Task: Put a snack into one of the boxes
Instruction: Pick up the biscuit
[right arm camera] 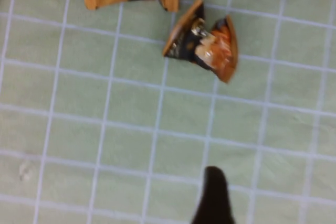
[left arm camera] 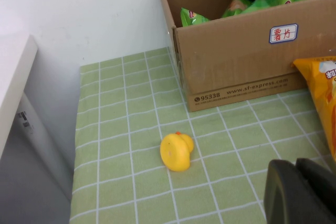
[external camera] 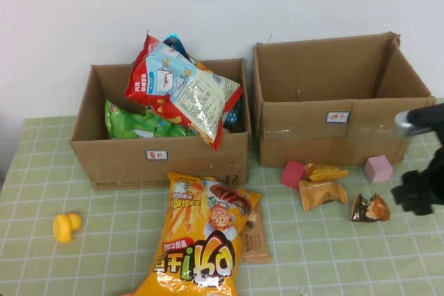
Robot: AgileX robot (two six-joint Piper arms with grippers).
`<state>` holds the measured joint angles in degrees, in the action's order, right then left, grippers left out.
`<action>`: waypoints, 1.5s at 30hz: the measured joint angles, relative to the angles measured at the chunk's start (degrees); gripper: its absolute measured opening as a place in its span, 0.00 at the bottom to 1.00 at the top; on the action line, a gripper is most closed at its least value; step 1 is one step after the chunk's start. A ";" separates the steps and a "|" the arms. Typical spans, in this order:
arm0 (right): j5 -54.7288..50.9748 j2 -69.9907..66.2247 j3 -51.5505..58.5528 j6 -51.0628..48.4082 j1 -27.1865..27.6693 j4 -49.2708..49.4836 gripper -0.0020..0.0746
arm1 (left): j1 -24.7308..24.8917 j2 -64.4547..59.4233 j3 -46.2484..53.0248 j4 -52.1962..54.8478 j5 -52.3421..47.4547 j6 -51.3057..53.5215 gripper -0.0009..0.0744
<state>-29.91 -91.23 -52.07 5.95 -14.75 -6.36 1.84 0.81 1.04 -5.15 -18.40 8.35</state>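
Two brown cardboard boxes stand at the back. The left box [external camera: 125, 161] is heaped with snack bags [external camera: 182, 88]. The larger right box [external camera: 333, 95] shows nothing inside. A big yellow chip bag [external camera: 205, 237] lies in front of the left box. A small dark-and-orange snack packet [external camera: 370, 208] lies just left of my right gripper [external camera: 418, 195], apart from it; it also shows in the right wrist view [right arm camera: 202, 43]. My left gripper [left arm camera: 296, 165] is shut and empty, high over the cloth near the chip bag's edge [left arm camera: 321, 98].
Two orange packets [external camera: 322, 193] [external camera: 327, 171] and two pink cubes [external camera: 293, 173] [external camera: 379, 168] lie before the right box. A brown bar [external camera: 255, 239] lies beside the chip bag. A yellow duck [external camera: 66, 227] sits at the left, also in the left wrist view [left arm camera: 177, 150].
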 joint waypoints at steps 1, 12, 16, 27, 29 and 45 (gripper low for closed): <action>1.45 -1.53 0.00 0.00 0.10 0.50 0.68 | 0.00 0.00 0.00 0.00 0.00 0.00 0.01; 13.35 -20.29 -2.96 0.00 0.10 3.65 0.72 | 0.00 0.00 0.00 0.00 0.00 0.00 0.01; 14.14 -26.77 -6.91 0.00 0.10 4.05 0.72 | 0.00 0.00 0.00 0.00 0.00 0.00 0.01; 14.74 -34.29 -15.31 2.81 0.30 4.95 0.72 | 0.00 0.00 0.00 0.00 0.00 0.00 0.01; 15.31 -34.83 -15.88 3.88 0.42 4.95 0.72 | 0.00 0.00 0.00 0.00 0.00 0.00 0.01; 4.22 -20.68 -16.04 -4.71 0.64 4.64 0.07 | 0.00 0.00 0.00 0.00 0.00 0.00 0.01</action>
<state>-25.69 -111.91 -68.11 1.25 -14.11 -1.72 1.84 0.81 1.04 -5.15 -18.40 8.35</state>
